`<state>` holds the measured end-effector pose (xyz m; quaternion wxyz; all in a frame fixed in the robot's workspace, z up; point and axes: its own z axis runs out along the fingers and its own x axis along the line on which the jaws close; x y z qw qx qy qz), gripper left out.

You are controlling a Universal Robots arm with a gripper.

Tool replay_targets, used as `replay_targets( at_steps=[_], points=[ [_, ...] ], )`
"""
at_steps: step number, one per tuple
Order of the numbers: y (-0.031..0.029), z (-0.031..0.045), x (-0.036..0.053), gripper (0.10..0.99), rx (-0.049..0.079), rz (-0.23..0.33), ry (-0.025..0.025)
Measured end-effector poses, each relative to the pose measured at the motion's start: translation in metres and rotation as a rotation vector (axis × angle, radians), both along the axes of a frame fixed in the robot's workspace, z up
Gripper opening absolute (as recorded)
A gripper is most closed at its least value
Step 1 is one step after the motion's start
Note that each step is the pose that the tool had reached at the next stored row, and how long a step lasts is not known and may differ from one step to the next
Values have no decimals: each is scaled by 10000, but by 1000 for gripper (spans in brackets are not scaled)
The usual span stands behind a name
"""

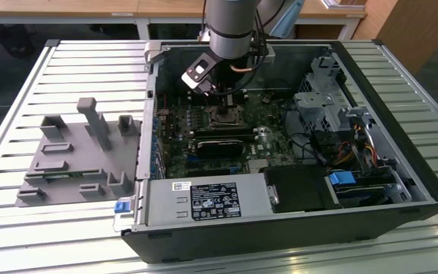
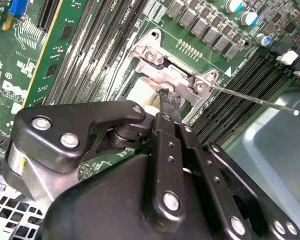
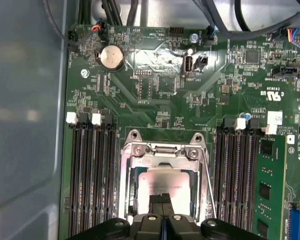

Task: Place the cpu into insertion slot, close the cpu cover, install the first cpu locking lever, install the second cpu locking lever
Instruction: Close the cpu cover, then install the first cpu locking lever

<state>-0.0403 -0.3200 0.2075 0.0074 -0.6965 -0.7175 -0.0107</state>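
Note:
The cpu [image 3: 160, 182] lies flat in the insertion slot [image 3: 132, 138], its silvery-beige face showing through the cut-out. The cpu cover [image 3: 162, 152] lies down around it, hinged at one end. My gripper [image 3: 162, 202] is shut, both fingertips pressed together just over the cpu's face with nothing between them. In the second wrist view the gripper [image 2: 170, 102] tip sits at the cover's edge, beside the beige cpu [image 2: 140, 92]. A thin locking lever [image 2: 255, 100] sticks out free from the socket corner; a second lever [image 3: 208, 185] runs along the socket's side. In the exterior view the gripper [image 1: 224, 104] hangs over the socket [image 1: 223, 118].
Black memory slots [image 3: 92, 180] flank the socket, with a green memory module [image 3: 267, 190] beyond. A black card [image 1: 219, 147], power supply [image 1: 203, 200] and drive cage [image 1: 321, 108] crowd the open case. A grey fixture [image 1: 74, 154] lies on the slatted table at the exterior view's left.

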Motion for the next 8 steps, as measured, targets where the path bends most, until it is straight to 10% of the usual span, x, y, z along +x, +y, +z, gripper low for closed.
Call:
replay_targets(
  at_steps=[8],
  points=[
    [0,0,26,106,1,0,0]
  ],
)
